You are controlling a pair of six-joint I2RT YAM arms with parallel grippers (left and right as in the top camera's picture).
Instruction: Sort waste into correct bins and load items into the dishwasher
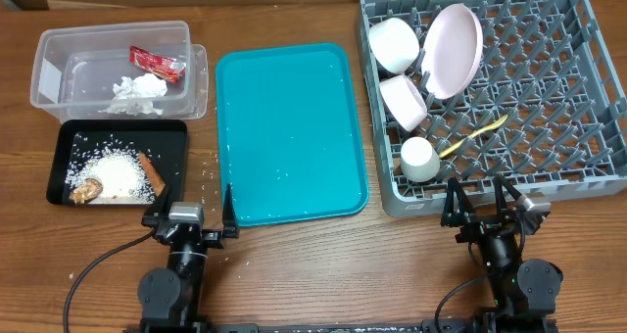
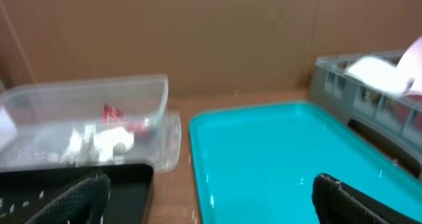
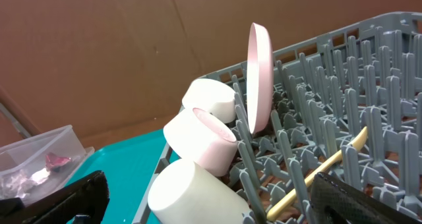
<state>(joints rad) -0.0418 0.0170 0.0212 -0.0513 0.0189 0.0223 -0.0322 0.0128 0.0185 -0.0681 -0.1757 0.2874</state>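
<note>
The clear tub (image 1: 59,64) at the back left holds the red wrapper (image 1: 157,62) and crumpled white paper (image 1: 137,91); both show in the left wrist view (image 2: 113,113) (image 2: 99,143). The black tray (image 1: 69,142) holds rice (image 1: 120,171), a brown lump (image 1: 86,189) and the orange-brown stick (image 1: 151,170). The grey rack (image 1: 558,108) holds the plate (image 1: 453,47), two bowls (image 1: 394,41) (image 1: 404,100), the cup (image 1: 418,158) and the yellow spoon (image 1: 472,137). My left gripper (image 1: 193,211) is open and empty at the front. My right gripper (image 1: 480,206) is open and empty before the rack.
A large teal tray (image 1: 289,127) lies in the middle with a few rice grains on it. Loose grains lie on the wood (image 1: 204,166) between it and the black tray. A brown cardboard wall (image 2: 198,33) stands behind the table.
</note>
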